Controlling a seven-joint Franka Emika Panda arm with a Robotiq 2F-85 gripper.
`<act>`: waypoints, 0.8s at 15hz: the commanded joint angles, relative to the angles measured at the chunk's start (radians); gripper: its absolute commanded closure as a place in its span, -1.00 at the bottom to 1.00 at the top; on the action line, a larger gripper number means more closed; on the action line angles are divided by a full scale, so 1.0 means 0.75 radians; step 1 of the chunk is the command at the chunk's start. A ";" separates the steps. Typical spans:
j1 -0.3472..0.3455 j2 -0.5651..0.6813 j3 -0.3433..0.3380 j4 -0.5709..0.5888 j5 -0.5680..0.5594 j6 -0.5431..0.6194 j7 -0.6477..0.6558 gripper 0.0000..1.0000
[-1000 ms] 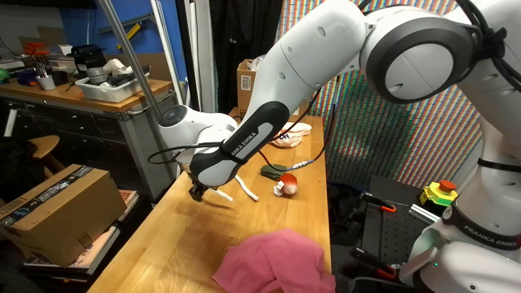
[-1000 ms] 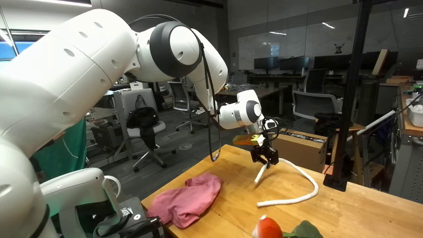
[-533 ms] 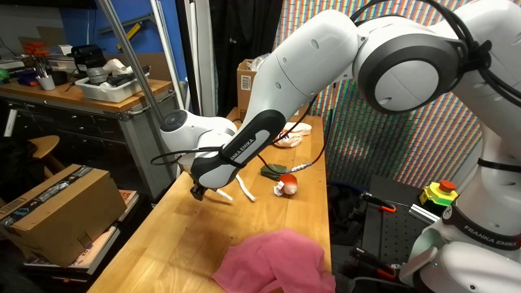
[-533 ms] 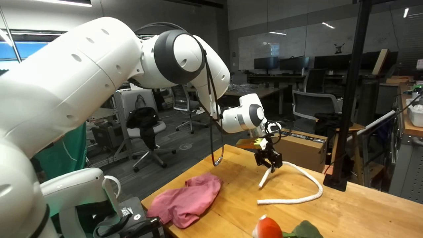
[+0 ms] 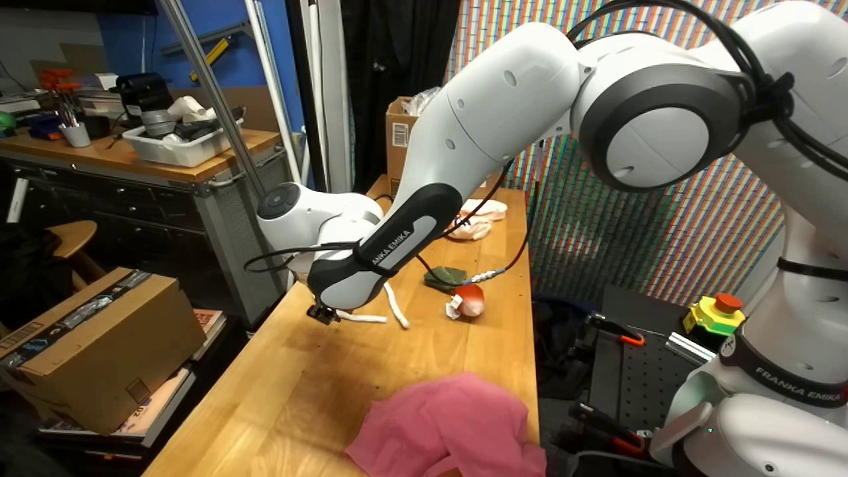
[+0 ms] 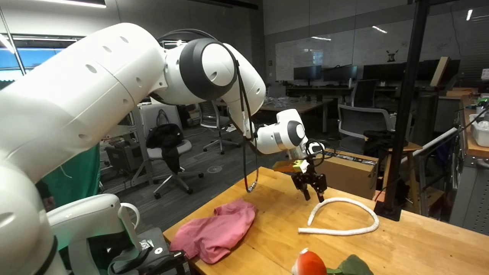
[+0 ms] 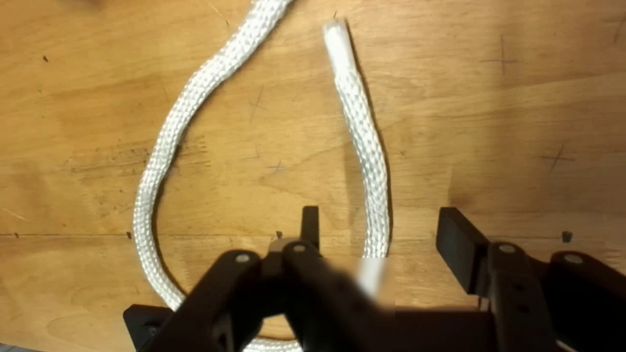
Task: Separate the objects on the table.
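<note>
Past the cluttered workbench [image 5: 103, 156] to the long wooden table [image 6: 412, 244]. And lets go! No longer pinches the white cord [image 7: 145, 195]; now has the gripper [image 6: 314, 196] spread wide, astride one strand in the wrist view, holding nothing. Leaves it in a loose loop on the wood, clear of the pink cloth [image 6: 217, 231], near but not touching the red item [image 6: 310, 264]. Looks like a placement made, then, and likely time to rise straight up without snagging. Perhaps on next to the green item [image 6: 353, 266], close by the red one, hard to tell whether touching. Far along, spot the pale printed cloth [image 5: 489, 211], well apart.
</note>
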 commanded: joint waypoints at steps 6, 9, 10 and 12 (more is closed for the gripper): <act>-0.156 -0.435 0.230 -0.250 0.121 -0.519 -0.460 -1.00; -0.272 -0.636 0.314 -0.413 0.243 -0.594 -0.633 -1.00; -0.306 -0.705 0.332 -0.468 0.295 -0.602 -0.667 -1.00; -0.367 -0.848 0.348 -0.610 0.398 -0.542 -0.697 -1.00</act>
